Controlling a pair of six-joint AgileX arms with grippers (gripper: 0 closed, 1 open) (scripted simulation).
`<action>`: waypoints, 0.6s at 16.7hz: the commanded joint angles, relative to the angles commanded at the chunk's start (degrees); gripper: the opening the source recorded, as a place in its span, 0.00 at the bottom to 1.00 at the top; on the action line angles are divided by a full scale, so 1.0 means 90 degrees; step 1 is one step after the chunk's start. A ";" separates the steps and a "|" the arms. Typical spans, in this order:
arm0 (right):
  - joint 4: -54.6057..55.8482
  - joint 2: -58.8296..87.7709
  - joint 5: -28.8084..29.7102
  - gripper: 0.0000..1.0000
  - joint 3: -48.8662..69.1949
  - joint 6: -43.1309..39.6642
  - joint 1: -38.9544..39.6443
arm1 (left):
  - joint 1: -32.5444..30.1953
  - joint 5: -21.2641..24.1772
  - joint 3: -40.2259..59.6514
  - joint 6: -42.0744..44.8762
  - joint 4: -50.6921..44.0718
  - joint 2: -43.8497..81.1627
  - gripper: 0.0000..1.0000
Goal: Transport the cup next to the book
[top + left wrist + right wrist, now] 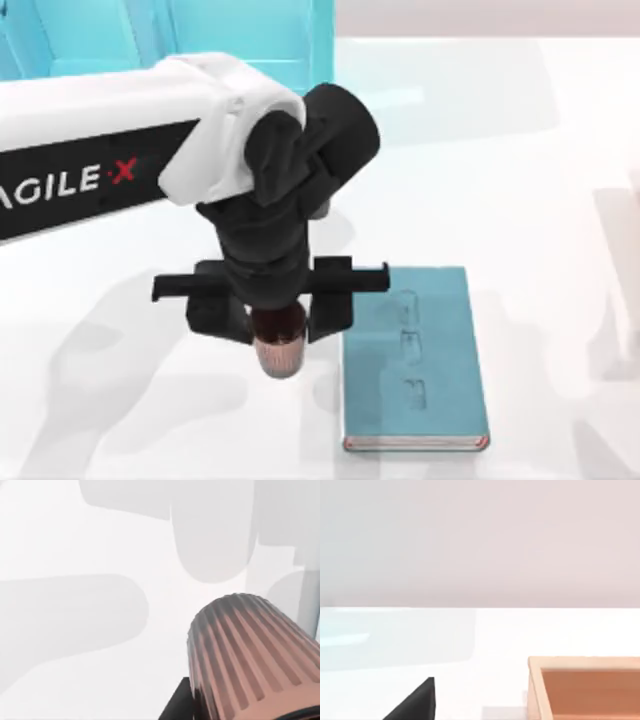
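Observation:
The copper-coloured ribbed cup (278, 350) sits between the black fingers of my left gripper (272, 325), which is shut on it. The cup is just left of the teal-blue book (415, 355), which lies flat on the white table with its red-edged page block toward the front. In the left wrist view the ribbed side of the cup (255, 660) looms close over the white tabletop, with a black finger (177, 705) beside it. The right wrist view shows a dark finger tip (415, 702) of my right gripper above the table.
A light-blue shelf unit (200, 30) stands at the back left, behind my left arm. An open wooden box (585, 687) lies on the table in the right wrist view. White tabletop stretches left of and in front of the cup.

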 joint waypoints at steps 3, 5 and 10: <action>0.0000 0.0000 0.0000 1.00 0.0000 0.0000 0.0000 | 0.0000 0.0000 0.0000 0.0000 0.0000 0.0000 0.68; 0.0000 0.0000 0.0000 1.00 0.0000 0.0000 0.0000 | 0.0000 0.0000 0.0000 0.0000 0.0000 0.0000 0.83; 0.0000 0.0000 0.0000 1.00 0.0000 0.0000 0.0000 | 0.0000 0.0000 0.0000 0.0000 0.0000 0.0000 1.00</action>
